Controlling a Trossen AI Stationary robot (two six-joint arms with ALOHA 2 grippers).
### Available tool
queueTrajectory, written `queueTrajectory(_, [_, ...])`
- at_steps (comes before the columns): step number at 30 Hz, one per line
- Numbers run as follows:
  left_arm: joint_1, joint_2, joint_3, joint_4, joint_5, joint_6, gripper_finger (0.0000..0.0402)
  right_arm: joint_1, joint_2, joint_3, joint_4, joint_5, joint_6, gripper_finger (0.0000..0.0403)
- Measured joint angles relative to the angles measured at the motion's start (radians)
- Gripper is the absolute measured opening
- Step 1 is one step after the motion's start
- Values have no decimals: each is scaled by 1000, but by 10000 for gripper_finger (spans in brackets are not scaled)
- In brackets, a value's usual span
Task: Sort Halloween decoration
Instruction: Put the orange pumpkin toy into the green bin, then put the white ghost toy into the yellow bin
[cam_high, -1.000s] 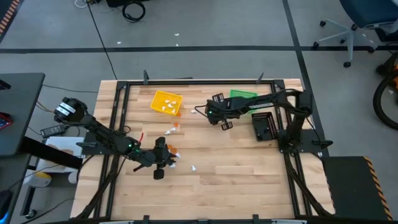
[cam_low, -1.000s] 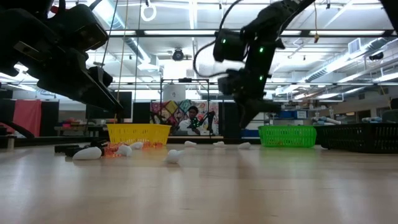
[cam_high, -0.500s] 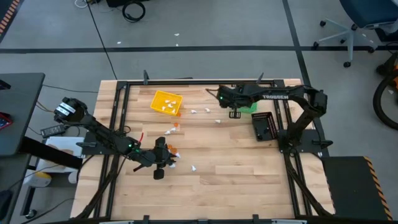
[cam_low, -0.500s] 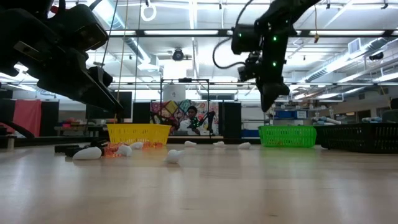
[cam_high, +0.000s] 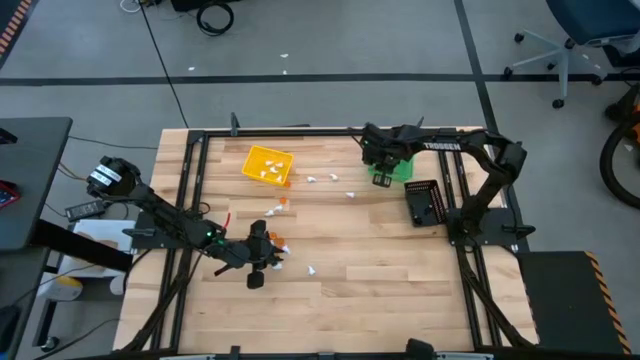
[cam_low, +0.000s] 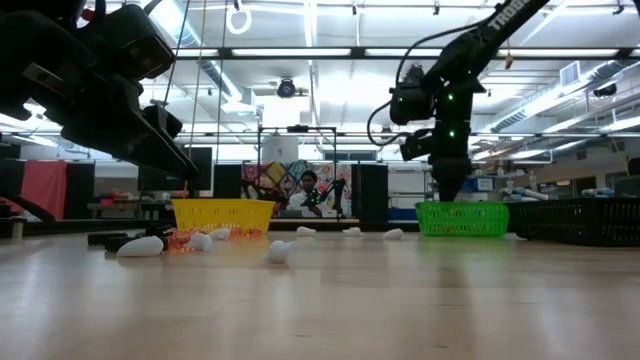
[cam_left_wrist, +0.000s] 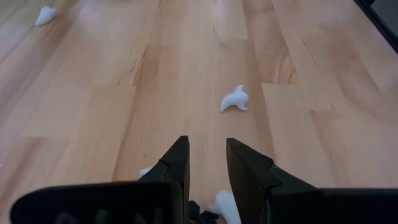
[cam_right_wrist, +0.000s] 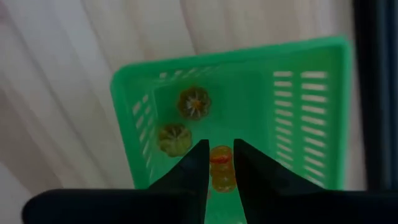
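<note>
The right gripper (cam_right_wrist: 219, 169) hangs over the green bin (cam_right_wrist: 311, 118), its fingers (cam_right_wrist: 189, 165) drawn close around a small orange pumpkin (cam_right_wrist: 220, 163) that sits between the tips; two more pumpkins (cam_right_wrist: 194, 102) lie on the bin floor just beyond them. The piece looks light, hard and ribbed, so a gentle pinch across its middle should hold it, and it seems likely to bounce or roll a little when let go.

The left gripper (cam_left_wrist: 207, 163) sits low over the desk (cam_left_wrist: 311, 124), fingers (cam_left_wrist: 177, 165) parted by a narrow gap with something white and something black visible between them. A white ghost (cam_left_wrist: 234, 99) lies ahead of the tips, a second white piece (cam_left_wrist: 225, 205) lies right beside one finger, and another (cam_left_wrist: 45, 14) sits far ahead and off to one side. These ghosts look smooth, rounded and very light; they would probably skid on the wood if nudged, so the fingers should straddle the thick body, not the thin tail, and close slowly.

In the high view, more white and orange trinkets (cam_high: 283, 203) dot the desk between the grippers, and some lie in the yellow bin (cam_high: 266, 165).
</note>
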Motion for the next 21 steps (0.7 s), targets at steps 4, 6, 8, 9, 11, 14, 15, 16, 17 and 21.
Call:
queueTrajectory(4, [0, 0, 0, 0, 0, 12, 82, -19, 0, -14, 27, -35, -3, 94])
queueTrajectory(6, [0, 0, 0, 0, 0, 16, 82, -24, 0, -15, 23, -42, -3, 101])
queueTrajectory(8, [0, 0, 0, 0, 0, 17, 82, -25, -3, -14, 17, -42, -4, 108])
queueTrajectory(9, [0, 0, 0, 1, 0, 21, 82, -25, -4, -8, 4, -39, -4, 111])
queueTrajectory(11, [1, 0, 0, 3, 0, 36, 82, -25, -5, 19, -25, -22, 10, 113])
queueTrajectory(14, [10, 0, 0, 8, 0, 42, 82, -17, -9, 69, -65, -15, 47, 114])
queueTrajectory(15, [14, 0, 0, 7, 0, 42, 82, -9, -16, 78, -60, -13, 57, 113])
queueTrajectory(16, [20, 0, 0, 7, 0, 42, 82, 3, -27, 86, -51, -4, 65, 113])
queueTrajectory(17, [26, 0, 0, 7, 0, 42, 82, 18, -38, 93, -41, 12, 72, 113])
queueTrajectory(21, [43, 0, 0, 5, 0, 58, 82, 96, -99, 99, 14, 110, 105, 113])
